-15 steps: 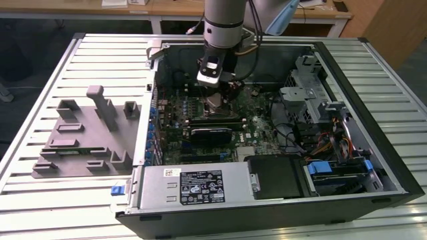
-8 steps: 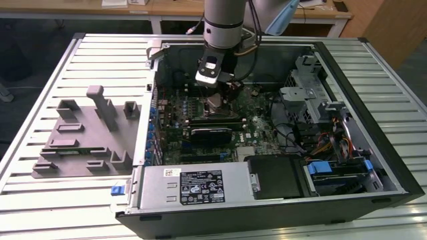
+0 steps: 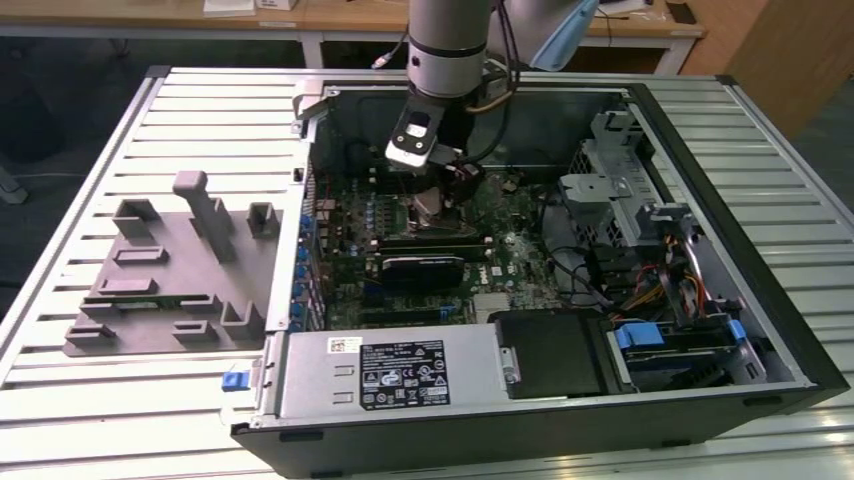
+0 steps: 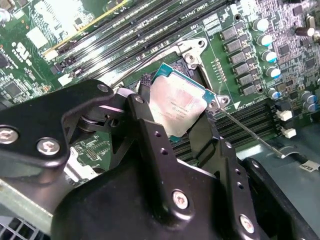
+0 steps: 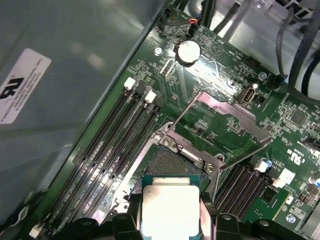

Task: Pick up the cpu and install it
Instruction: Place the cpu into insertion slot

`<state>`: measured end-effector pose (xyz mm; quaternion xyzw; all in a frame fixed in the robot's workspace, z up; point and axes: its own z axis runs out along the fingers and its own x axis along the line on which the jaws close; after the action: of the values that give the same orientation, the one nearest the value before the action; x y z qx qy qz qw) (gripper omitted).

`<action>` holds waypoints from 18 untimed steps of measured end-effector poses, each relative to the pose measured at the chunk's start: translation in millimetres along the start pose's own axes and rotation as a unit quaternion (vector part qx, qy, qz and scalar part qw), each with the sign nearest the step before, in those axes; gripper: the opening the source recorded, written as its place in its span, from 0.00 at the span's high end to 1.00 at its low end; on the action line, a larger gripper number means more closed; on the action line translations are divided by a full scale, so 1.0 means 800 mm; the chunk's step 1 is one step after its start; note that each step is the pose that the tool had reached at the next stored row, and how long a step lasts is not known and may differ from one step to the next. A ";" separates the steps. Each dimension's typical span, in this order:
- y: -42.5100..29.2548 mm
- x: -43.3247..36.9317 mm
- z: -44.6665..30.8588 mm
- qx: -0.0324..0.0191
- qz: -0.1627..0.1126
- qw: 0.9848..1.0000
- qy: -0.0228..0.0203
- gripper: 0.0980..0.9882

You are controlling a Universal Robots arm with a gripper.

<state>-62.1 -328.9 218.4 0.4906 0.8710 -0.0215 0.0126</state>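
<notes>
The gripper pinches the cpu between its fingers. Past their tips, inside the case, lies the open socket.

Open socket below cpu; raised bracket

exterior view high over case, both wrist views close, sharing cpu

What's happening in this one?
A robot arm is down inside an open computer case. Its gripper is shut on the cpu, gripping it by two opposite edges over the motherboard's socket. The socket's load plate is raised and its contact field is bare, so the cpu is not yet seated.
</notes>
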 end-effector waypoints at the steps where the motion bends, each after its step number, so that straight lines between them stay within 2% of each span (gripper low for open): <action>1: 0.0000 0.000 0.0001 0.000 0.006 1.000 0.000 0.50; 5: 0.0000 0.000 0.0002 0.002 0.041 0.999 0.001 0.50; 10: 0.0000 0.000 0.0006 0.004 0.085 0.996 0.002 0.50; 14: 0.0000 0.000 0.0010 0.005 0.122 0.993 0.003 0.50; 18: 0.0000 0.000 0.0014 0.007 0.158 0.987 0.004 0.50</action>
<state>-62.1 -328.9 217.3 0.6222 0.7824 -0.0232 0.0091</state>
